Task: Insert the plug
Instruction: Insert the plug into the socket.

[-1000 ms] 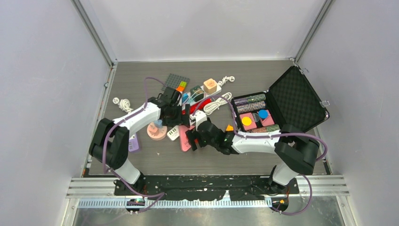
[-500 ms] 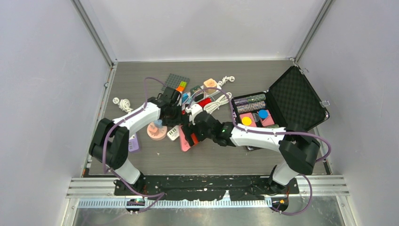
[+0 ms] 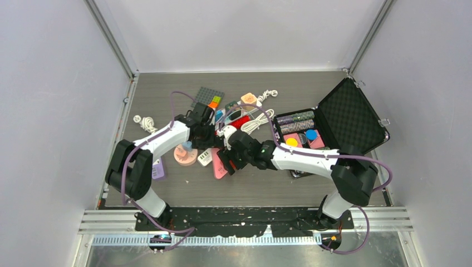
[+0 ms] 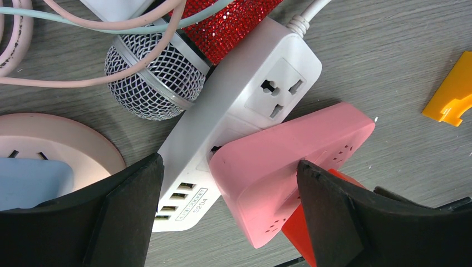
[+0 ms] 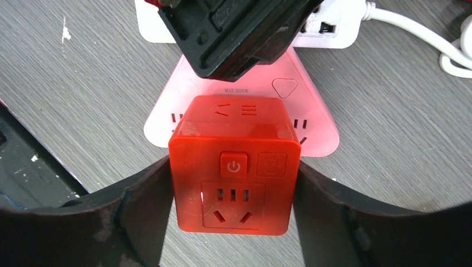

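**Right gripper** (image 5: 234, 194): closed on the cube (image 5: 232, 167), one finger against each side face, switch face towards the wrist camera. The cube is taken to be the plug, though its pins are hidden. Change: over the last second the jaws have narrowed on the cube, with little sideways movement, at the near edge of the pink adaptor (image 5: 314, 136). Whether it touches that edge or hangs just above it cannot be told.

**Pink adaptor**: triangular and tilted, with its far edge resting on the strip (image 4: 245, 94). It has not shifted.

**Left gripper** (image 4: 225, 172): jaws open, straddling the adaptor and strip, gripping nothing. It has not moved in the same second.

**Strip**: white, with one universal socket bare just beside the adaptor and USB ports at one end. The mic (image 4: 156, 78) lies against it.

**Case** (image 3: 348, 119): open, far right, well apart.

**Assessment**: the approach looks nearly complete and insertion has not begun. The adaptor covers part of the strip, so the cube may foul on it. The hidden pins need lining up with a socket before any push.
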Robot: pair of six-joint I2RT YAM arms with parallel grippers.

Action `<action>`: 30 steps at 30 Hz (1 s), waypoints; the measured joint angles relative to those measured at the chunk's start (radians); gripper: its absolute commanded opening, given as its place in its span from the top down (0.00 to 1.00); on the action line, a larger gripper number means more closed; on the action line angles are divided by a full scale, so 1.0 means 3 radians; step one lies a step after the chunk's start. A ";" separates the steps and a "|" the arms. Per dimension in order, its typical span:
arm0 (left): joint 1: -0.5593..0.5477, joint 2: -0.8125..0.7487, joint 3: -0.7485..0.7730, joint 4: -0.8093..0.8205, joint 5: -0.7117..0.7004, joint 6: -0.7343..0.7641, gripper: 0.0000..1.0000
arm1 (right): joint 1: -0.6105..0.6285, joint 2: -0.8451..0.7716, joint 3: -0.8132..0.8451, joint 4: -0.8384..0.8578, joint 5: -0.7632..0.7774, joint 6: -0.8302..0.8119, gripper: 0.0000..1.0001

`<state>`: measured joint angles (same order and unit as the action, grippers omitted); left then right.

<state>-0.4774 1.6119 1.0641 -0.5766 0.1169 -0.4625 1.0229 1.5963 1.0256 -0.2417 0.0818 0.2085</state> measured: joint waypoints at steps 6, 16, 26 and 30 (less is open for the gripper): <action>0.0006 0.0000 0.0000 -0.0005 0.0004 0.0000 0.14 | -0.0041 0.0045 0.0053 -0.0018 -0.0094 -0.0052 0.85; 0.0051 0.0004 -0.0015 -0.0001 0.0055 0.0060 0.16 | -0.0050 -0.0009 -0.0282 0.0605 -0.0139 -0.0066 0.94; 0.0094 0.0004 -0.0074 0.0095 0.0153 0.0099 0.19 | 0.0066 -0.0145 -0.0968 0.1798 0.0146 -0.0085 0.95; 0.0114 0.0004 -0.0084 0.0125 0.0187 0.0106 0.20 | 0.0078 -0.0182 -0.1144 0.2099 0.0170 -0.0089 0.95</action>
<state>-0.4431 1.6131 1.0389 -0.5392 0.1730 -0.4309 1.0462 1.5417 0.6823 0.3882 0.1329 0.1818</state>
